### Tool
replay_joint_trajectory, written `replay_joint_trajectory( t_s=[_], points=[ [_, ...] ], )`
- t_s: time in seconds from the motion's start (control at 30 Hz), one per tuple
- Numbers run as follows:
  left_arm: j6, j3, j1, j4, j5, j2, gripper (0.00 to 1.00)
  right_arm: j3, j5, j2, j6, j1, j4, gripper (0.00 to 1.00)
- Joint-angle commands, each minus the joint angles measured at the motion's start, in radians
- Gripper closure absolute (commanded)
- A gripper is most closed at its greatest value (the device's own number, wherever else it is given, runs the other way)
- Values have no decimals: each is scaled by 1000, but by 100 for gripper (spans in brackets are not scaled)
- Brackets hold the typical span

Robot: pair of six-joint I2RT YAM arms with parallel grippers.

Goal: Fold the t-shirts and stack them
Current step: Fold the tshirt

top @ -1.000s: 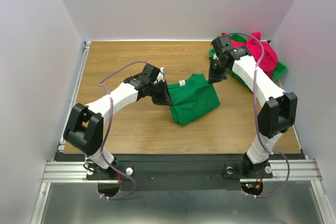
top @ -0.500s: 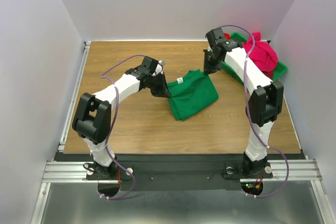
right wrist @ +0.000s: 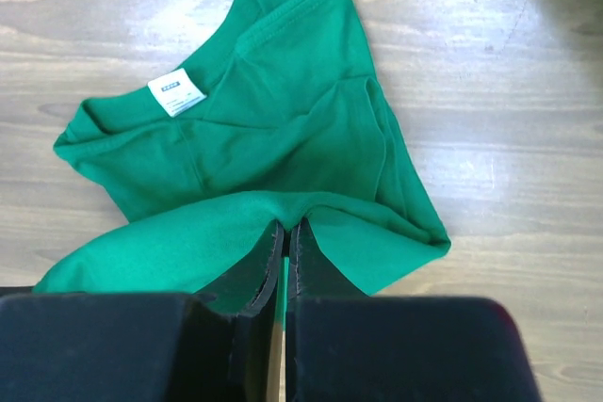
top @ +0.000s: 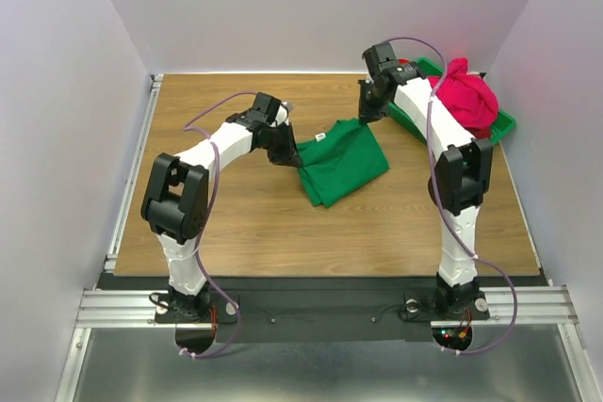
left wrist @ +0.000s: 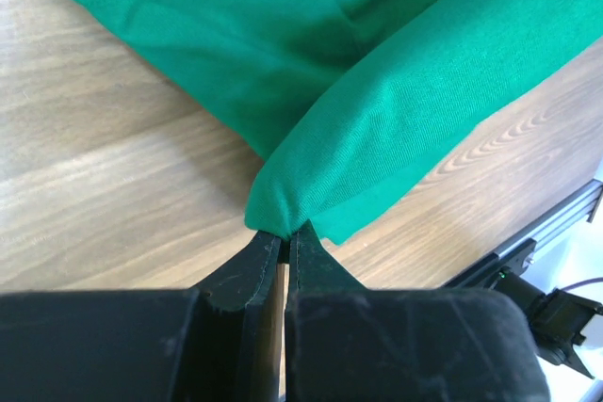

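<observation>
- The left gripper (left wrist: 283, 237) has its jaws pressed together on only the very tip of a folded corner of the green t-shirt (top: 341, 162). With so little cloth between them, I'd worry that a tug pulls the corner free and it drops.
- The right gripper (right wrist: 285, 233) is likewise closed on a thin fold of the same shirt's edge. In its wrist view that fold is raised over the rest of the garment. If the two arms pull away from each other, the soft cotton will likely stretch taut and one pinch will give.
- If they move unevenly instead, the layers underneath look loose enough to drag and bunch, spoiling the fold.
- The right arm reaches just beside the bin (top: 504, 122), where the pink t-shirt (top: 464, 93) is heaped. A wide swing could snag that pile.
- In the top view the green t-shirt lies on the table (top: 236, 223), a little toward 1 o'clock of its middle, with the white neck label (right wrist: 176, 92) facing up.
- From the left gripper the shirt spreads out toward 4 o'clock. From the right gripper its bulk lies toward 7 o'clock, and the bin sits off toward 3 o'clock.
</observation>
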Motion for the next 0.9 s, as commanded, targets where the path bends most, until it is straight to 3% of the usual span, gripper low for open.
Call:
replay_joint_trajectory(
  t_s=[0.0,0.53,0.57,0.6,0.63,0.67,0.7,0.77,0.8,0.83,0.87],
  points=[
    [33,66,12,-15,14,27,100,73,17,34,-7,-15,40,100],
    [-7,209,82,35,-9,164,100,214,28,187,71,-30,123,100],
    [-37,226,90,47,-28,190,98,211,29,195,106,-37,158,100],
    [-59,242,96,61,-41,201,90,216,19,201,127,-44,174,99],
    [-82,281,101,80,-52,207,74,219,5,210,143,-48,192,93],
    [-102,308,102,92,-69,210,36,225,-15,213,156,-59,212,81],
    [-122,374,102,97,-103,213,2,251,-53,221,168,-62,243,47],
    [-125,440,102,81,-123,215,2,289,-90,219,170,-67,248,18],
    [-108,471,102,68,-134,213,2,295,-95,210,153,-68,249,8],
    [-98,511,102,45,-144,210,1,285,-94,187,142,-68,254,0],
    [-90,514,102,37,-149,193,1,273,-87,169,116,-68,255,0]
  ],
)
